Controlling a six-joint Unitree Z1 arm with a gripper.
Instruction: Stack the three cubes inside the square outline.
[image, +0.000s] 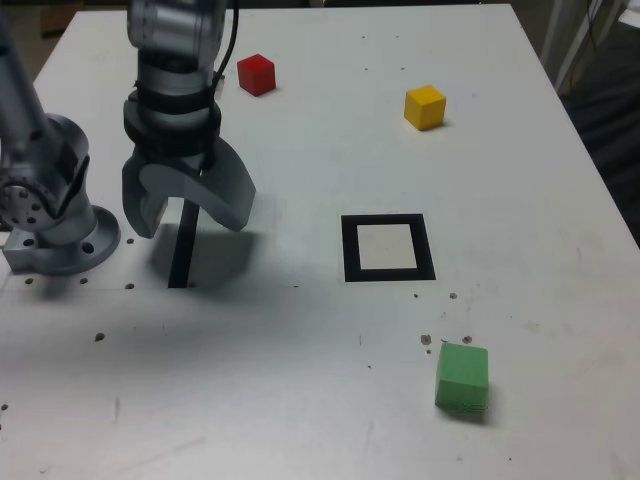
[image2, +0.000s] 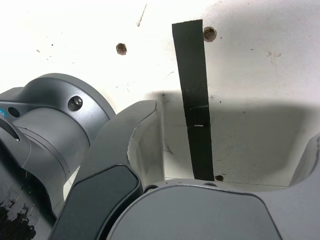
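My gripper (image: 190, 215) hangs open over the thin black strip at the exterior view's left, holding nothing. The red cube (image: 256, 74) sits at the far side of the table, beyond the gripper. Further to the exterior view's right lies the yellow cube (image: 425, 107). The green cube (image: 463, 379) rests near the front, right of centre. The square outline (image: 388, 247), black with a white centre, lies mid-table with nothing in it. In the wrist view my gripper (image2: 225, 132) straddles only the strip; no cube shows there.
The thin black strip (image: 182, 250) (image2: 196, 100) runs under the gripper. The arm's grey base (image: 55, 215) (image2: 45, 135) stands at the exterior view's left edge. Small screw holes (image2: 121, 48) dot the white table (image: 300, 380).
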